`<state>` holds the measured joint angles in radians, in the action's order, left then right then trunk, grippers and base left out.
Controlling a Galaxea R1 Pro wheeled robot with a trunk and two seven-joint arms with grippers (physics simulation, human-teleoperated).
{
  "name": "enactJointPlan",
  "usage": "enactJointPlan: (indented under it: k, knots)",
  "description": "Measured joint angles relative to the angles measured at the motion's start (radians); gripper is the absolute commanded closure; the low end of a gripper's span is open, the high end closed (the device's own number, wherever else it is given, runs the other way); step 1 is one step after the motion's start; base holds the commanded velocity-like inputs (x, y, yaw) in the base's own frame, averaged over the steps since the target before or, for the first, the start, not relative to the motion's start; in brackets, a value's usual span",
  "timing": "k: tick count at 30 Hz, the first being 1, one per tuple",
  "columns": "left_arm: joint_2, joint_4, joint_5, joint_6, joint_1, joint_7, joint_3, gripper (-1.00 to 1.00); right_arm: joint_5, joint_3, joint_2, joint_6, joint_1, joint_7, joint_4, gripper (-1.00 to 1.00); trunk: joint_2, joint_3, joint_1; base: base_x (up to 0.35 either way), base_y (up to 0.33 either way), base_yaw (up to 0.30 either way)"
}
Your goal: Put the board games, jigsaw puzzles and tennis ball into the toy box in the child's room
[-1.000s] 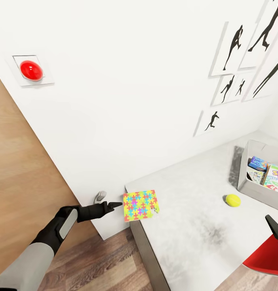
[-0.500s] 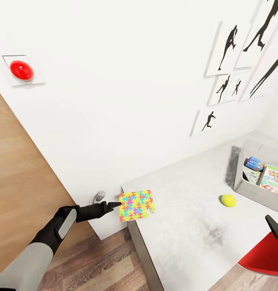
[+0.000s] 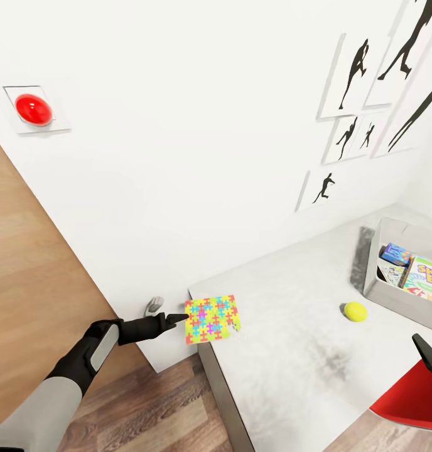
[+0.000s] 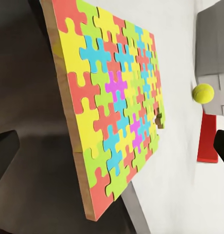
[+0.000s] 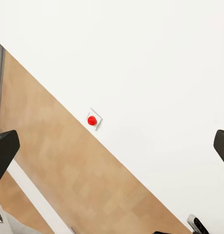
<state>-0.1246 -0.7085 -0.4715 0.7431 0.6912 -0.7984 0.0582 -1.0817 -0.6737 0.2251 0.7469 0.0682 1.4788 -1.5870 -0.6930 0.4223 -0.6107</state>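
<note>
One jigsaw puzzle [image 3: 213, 319], a thin slab of yellow, red, green and blue pieces, lies at the near corner of the light grey table [image 3: 291, 364], overhanging its edge. My left gripper [image 3: 179, 317] is at the puzzle's left edge, fingers [image 4: 4, 153] spread open, and the slab [image 4: 116, 112] is close in front of them. The tennis ball [image 3: 355, 311] rests on the table near the toy box [image 3: 372, 276], which holds board games [image 3: 399, 253]. My right gripper [image 3: 429, 359] is open at the head view's right edge, fingers [image 5: 4, 151] wide apart.
A wooden door [image 3: 27, 282] with a metal handle [image 3: 154, 306] stands left of the table. A red button [image 3: 32, 108] sits on the white wall. Black silhouette pictures [image 3: 351, 72] hang above the table. A red chair [image 3: 410, 402] is at the table's near right.
The head camera shifted a little one second ago, so the whole picture slid left. Since then nothing has visibly moved.
</note>
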Motion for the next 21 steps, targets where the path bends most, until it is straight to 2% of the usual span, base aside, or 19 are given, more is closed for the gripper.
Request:
enactJointPlan:
  k: [16, 21]
  knots:
    - [0.001, 0.000, 0.000, 0.000, 0.000, 0.000, 0.000, -1.00, 0.000, 0.000, 0.000, 0.000, 0.000, 0.000, 0.000, -1.00, 0.000, 0.000, 0.000, 0.000, 0.000, 0.000]
    - [0.001, 0.000, 0.000, 0.000, 0.000, 0.000, 0.000, -1.00, 0.000, -0.001, 0.000, 0.001, 0.000, 0.000, 0.000, -1.00, -0.035, 0.016, -0.019, 0.000, 0.000, 0.000]
